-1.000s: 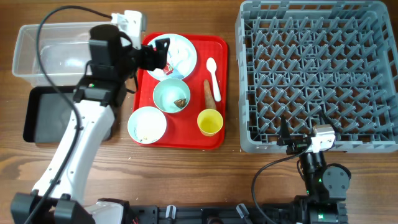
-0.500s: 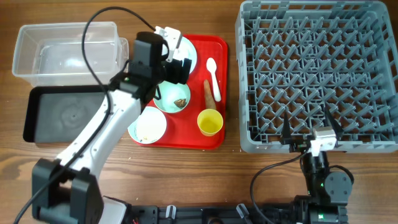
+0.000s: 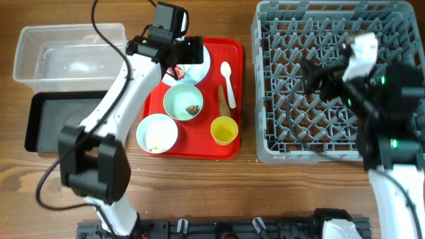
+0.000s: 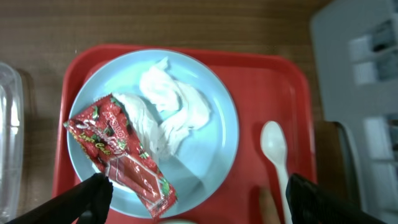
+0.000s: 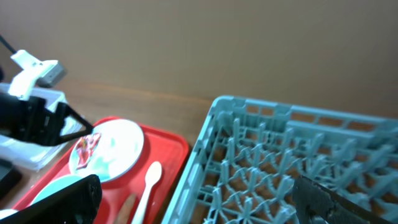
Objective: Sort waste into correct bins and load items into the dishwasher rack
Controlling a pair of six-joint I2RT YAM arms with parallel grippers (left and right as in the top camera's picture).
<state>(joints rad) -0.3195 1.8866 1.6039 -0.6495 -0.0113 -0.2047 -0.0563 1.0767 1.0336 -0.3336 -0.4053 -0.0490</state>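
Now both grippers gape, empty

We see the left gripper [image 4: 198,182] spread wide above the plate [image 4: 217,149], where the wrapper [image 4: 118,152] lies touching the tissue [image 4: 168,112]. The right gripper [image 5: 198,182] hangs equally wide over the rack [image 3: 332,113].

The wrapper [image 4: 118,155] is red-and-white, the tissue [image 4: 168,112] white, the plate [image 4: 211,155] pale blue, the tray [image 4: 273,74] red.
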